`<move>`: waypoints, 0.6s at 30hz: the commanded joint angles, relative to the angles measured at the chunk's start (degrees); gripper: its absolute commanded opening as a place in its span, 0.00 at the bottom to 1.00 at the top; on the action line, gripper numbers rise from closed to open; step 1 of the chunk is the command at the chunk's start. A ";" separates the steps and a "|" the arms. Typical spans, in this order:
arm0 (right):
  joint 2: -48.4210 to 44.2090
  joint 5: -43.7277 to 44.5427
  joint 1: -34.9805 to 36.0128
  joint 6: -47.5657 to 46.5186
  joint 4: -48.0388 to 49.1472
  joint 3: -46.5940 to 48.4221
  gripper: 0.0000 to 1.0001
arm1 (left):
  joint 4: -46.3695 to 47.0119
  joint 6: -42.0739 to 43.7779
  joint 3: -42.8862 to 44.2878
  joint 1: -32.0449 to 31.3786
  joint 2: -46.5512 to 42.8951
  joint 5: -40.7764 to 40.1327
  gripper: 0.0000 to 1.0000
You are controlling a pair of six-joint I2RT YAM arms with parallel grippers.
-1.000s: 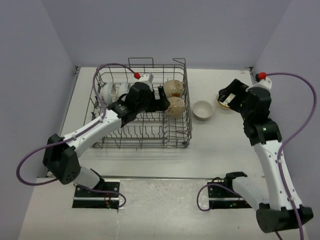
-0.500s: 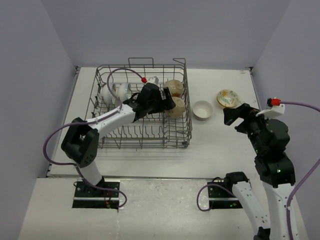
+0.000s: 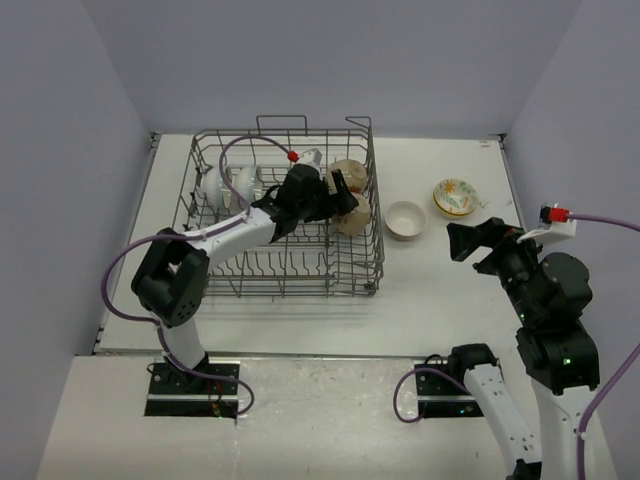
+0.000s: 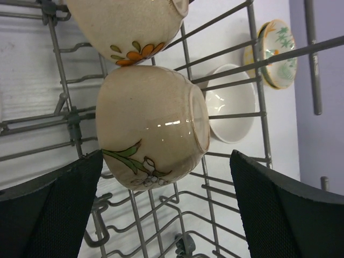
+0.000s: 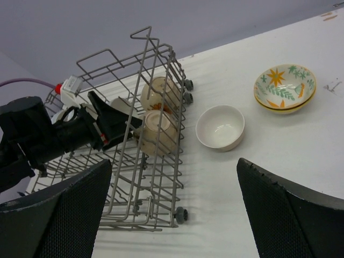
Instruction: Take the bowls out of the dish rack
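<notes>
The dish rack, a grey wire basket with upright tines and loop handles, sits on the left half of the white table. At its right end 2 tan bowls stand on their sides among the tines. The nearer tan bowl is glossy and faintly speckled, with a green leaf and white flower sprig painted low on its wall and its foot ring turned toward the rack's right side. The farther tan bowl, just beside it, carries an orange flower with green leaves. At the rack's far left end, 2 plain white bowls stand on edge.

The left gripper is inside the rack, its fingers spread wide on either side of the nearer tan bowl; whether they touch it cannot be told.

Outside the rack, a white bowl sits upright on the table near the rack's right side. Farther right is a yellow floral bowl, which seems nested in a 2nd.

The right gripper hangs above the table, fingers wide apart, holding nothing.
</notes>
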 commanded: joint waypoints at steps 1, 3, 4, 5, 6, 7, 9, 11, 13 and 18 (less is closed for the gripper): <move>0.01 -1.82 0.05 -1.41 -0.22 1.63 0.99 | 9.49 -0.11 -0.68 1.37 0.90 3.88 0.99; 0.01 -2.26 0.13 -1.58 -0.31 1.54 0.99 | 10.37 -0.20 -0.59 1.64 1.69 4.93 0.99; 0.01 -2.43 0.13 -1.59 -0.22 1.54 0.99 | 10.64 -0.20 -0.59 1.90 2.04 5.37 0.99; 0.01 -2.52 0.13 -1.59 -0.31 1.63 0.99 | 10.90 -0.28 -0.59 1.99 2.13 5.55 0.99; -0.08 -2.52 0.13 -1.59 -0.22 1.81 0.99 | 11.16 -0.28 -0.77 2.08 2.31 5.81 0.98; -0.08 -2.52 0.05 -1.59 -0.22 1.81 0.99 | 11.17 -0.54 -0.86 2.25 2.40 5.90 0.98; 0.09 -2.61 0.13 -1.67 -0.13 1.98 0.99 | 12.74 -0.72 -1.64 2.43 2.31 6.95 0.98; 0.10 -2.70 0.13 -1.67 -0.13 2.07 0.99 | 13.88 -0.99 -2.00 2.69 2.49 7.83 0.98; 0.18 -2.70 0.13 -1.67 -0.13 1.98 0.99 | 14.33 -1.60 -2.00 2.78 2.75 8.98 0.97; 0.09 -2.52 0.13 -1.85 -0.22 1.90 0.99 | 15.47 -2.39 -2.26 2.87 3.54 10.74 0.97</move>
